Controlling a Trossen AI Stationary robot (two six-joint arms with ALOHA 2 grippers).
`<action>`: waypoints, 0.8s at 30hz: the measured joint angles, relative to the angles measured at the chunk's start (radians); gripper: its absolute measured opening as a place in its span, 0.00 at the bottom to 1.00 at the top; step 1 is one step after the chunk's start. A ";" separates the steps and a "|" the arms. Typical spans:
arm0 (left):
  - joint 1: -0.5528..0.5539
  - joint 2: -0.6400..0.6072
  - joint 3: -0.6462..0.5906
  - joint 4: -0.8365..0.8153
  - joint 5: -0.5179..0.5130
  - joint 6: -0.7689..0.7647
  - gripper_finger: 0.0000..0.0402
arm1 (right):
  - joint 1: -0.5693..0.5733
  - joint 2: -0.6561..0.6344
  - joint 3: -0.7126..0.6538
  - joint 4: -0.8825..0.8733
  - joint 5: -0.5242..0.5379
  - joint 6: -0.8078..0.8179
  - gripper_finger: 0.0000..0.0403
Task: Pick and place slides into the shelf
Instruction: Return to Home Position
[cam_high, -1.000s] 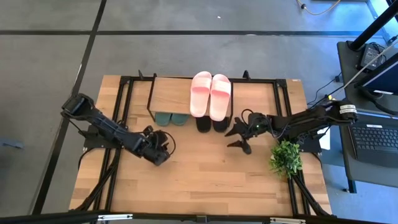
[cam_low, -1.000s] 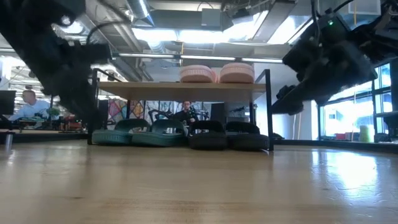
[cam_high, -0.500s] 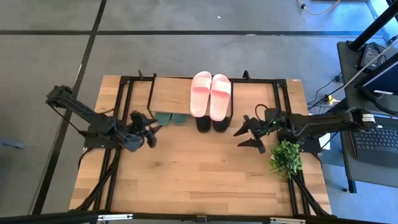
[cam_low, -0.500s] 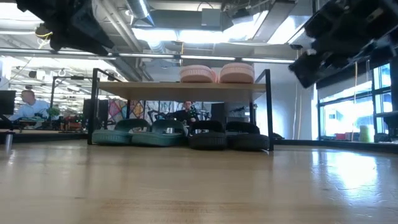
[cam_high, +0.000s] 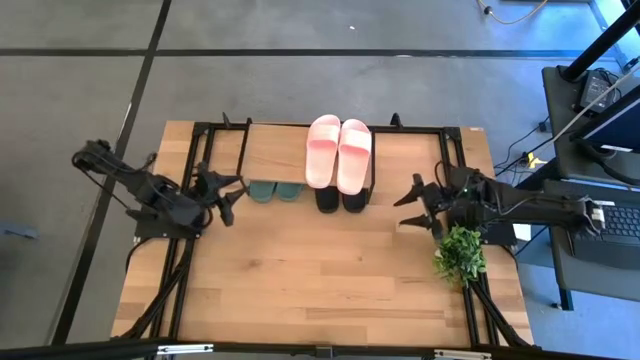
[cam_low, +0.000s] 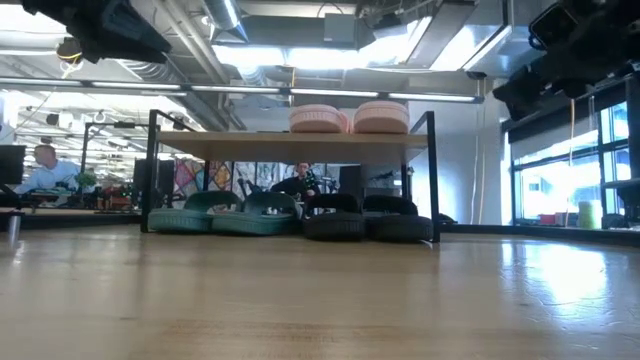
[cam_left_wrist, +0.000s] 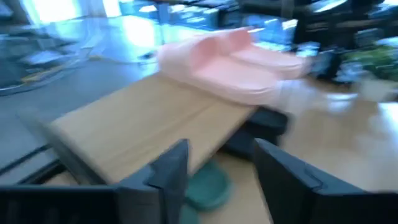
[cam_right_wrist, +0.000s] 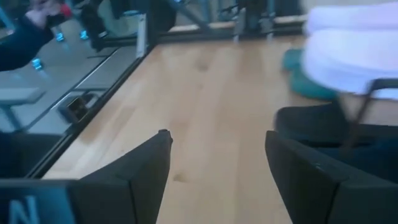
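The shelf (cam_high: 275, 150) stands at the table's far side. The pink slides (cam_high: 338, 152) lie soles down on the right part of its wooden top. On the table under it, the dark green slides (cam_high: 275, 190) sit at the left and the black slides (cam_high: 340, 200) at the right. The low view shows the same order: pink (cam_low: 350, 118) on top, green (cam_low: 225, 212) and black (cam_low: 365, 215) below. My left gripper (cam_high: 228, 190) hovers open just left of the shelf's near left corner. My right gripper (cam_high: 415, 205) hovers open to the right of the shelf. Both are empty.
A small green potted plant (cam_high: 460, 252) stands near the table's right edge, just in front of my right arm. Bare wooden tabletop (cam_high: 320, 280) stretches across the near half. A desk with a laptop (cam_high: 600, 225) sits beyond the right edge. People show in the room behind the shelf.
Both arms have drawn back from the table's middle. My left gripper moved toward the far left and rose, ending beside the shelf's left end. My right gripper moved toward the right edge and rose. Both stayed open. The slides and shelf have kept still.
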 joint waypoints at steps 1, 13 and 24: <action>0.000 -0.029 -0.020 0.042 0.018 0.042 0.42 | -0.019 -0.013 0.000 -0.004 0.000 -0.002 0.64; 0.187 -0.408 -0.313 0.482 0.415 0.470 0.42 | -0.247 -0.059 0.000 -0.009 -0.159 -0.037 0.64; 0.387 -0.583 -0.371 0.315 0.447 0.461 0.42 | -0.432 -0.134 -0.043 -0.028 -0.203 -0.046 0.64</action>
